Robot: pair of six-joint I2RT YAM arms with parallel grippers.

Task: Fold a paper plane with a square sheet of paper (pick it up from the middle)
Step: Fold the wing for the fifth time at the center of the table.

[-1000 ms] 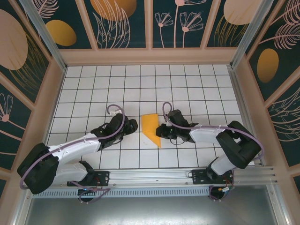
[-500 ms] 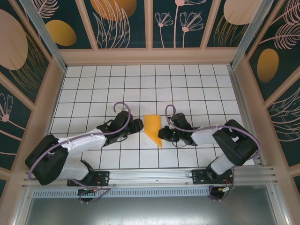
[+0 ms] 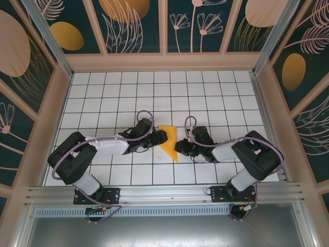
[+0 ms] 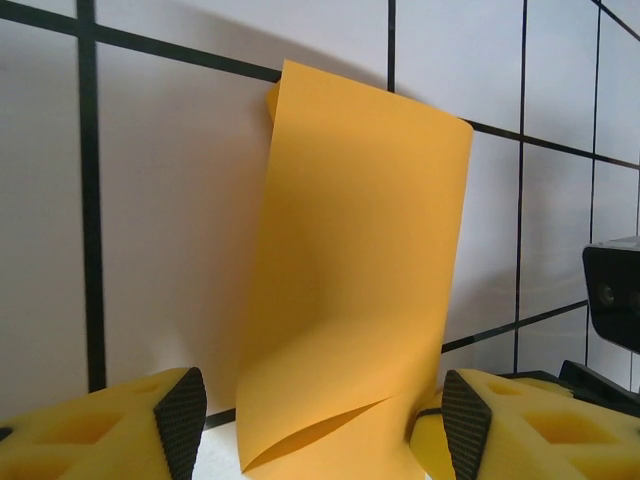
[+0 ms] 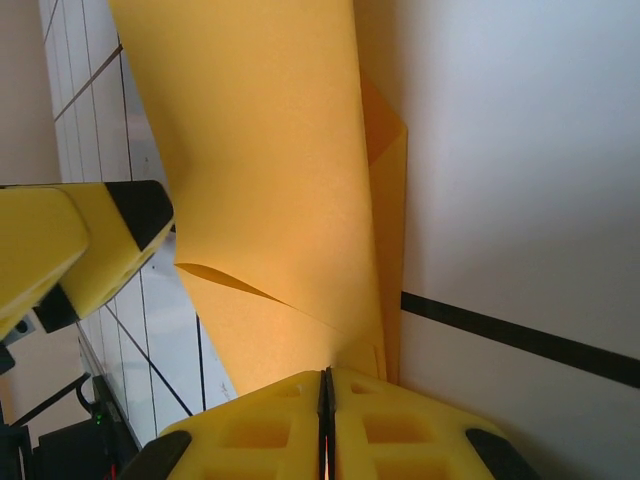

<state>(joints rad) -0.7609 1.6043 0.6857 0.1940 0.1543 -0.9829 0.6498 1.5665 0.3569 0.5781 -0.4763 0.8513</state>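
Observation:
The square sheet of paper [image 3: 169, 140] is a creased orange-yellow wedge at the middle of the white grid table, its point toward the near edge. In the left wrist view the paper [image 4: 360, 260] bows upward with one flap lifted off another. My left gripper [image 3: 161, 138] is at its left edge, open [image 4: 322, 432], with the paper's edge lying between the black pads [image 4: 181, 420]. My right gripper [image 3: 178, 147] is at the paper's right edge. Its yellow fingers [image 5: 400, 430] are pressed together [image 5: 325, 398] on the paper's edge [image 5: 270, 180].
The white grid table [image 3: 216, 98] stretches behind the arms, boxed in by wooden rails and dark leaf-painted walls [image 3: 139, 25]. An aluminium rail [image 3: 164, 193] runs along the near edge. The left gripper's yellow finger [image 5: 90, 250] shows at the left of the right wrist view.
My left arm has swung right until its open jaws straddle the paper's left edge. The paper has shifted a little and bowed up. The right gripper has stayed on the right edge.

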